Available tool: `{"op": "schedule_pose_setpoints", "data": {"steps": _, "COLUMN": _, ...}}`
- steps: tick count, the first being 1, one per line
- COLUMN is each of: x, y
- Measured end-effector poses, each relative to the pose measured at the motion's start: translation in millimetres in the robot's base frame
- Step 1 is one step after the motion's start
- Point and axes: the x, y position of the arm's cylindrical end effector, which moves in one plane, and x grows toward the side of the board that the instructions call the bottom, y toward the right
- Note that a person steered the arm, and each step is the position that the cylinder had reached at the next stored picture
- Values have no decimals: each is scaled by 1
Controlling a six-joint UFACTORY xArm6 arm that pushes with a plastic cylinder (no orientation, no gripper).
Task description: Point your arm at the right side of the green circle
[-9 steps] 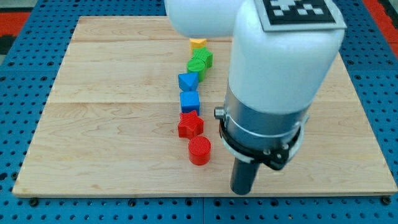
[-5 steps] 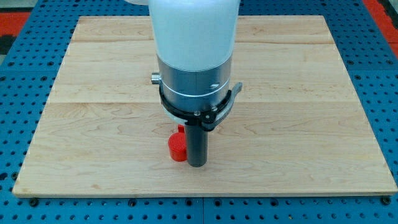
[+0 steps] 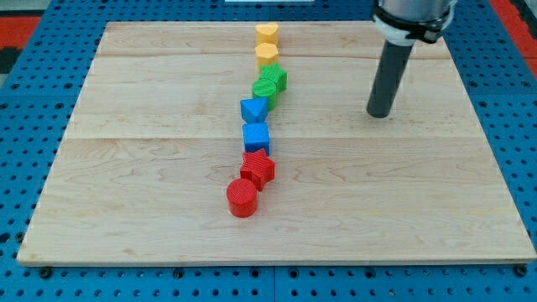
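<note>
Wooden board: ribbed green circle lies well left of my tip.

The light is bright and even, falling from overhead, so the wooden board shows no glare and the blocks cast only short, soft shadows. A faint shadow pools at my tip, right of the board's middle. Everything is sharp from edge to edge, without visible bending.
</note>
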Motion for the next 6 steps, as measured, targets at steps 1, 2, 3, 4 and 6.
{"op": "schedule_pose_setpoints", "data": {"steps": 1, "x": -14, "y": 13}}
{"op": "schedule_pose_setpoints", "data": {"steps": 2, "x": -22, "y": 16}}
{"op": "schedule_pose_setpoints", "data": {"steps": 3, "x": -20, "y": -8}}
{"op": "schedule_pose_setpoints", "data": {"steps": 4, "x": -19, "y": -64}}
{"op": "schedule_pose_setpoints", "data": {"steps": 6, "x": -35, "y": -134}}
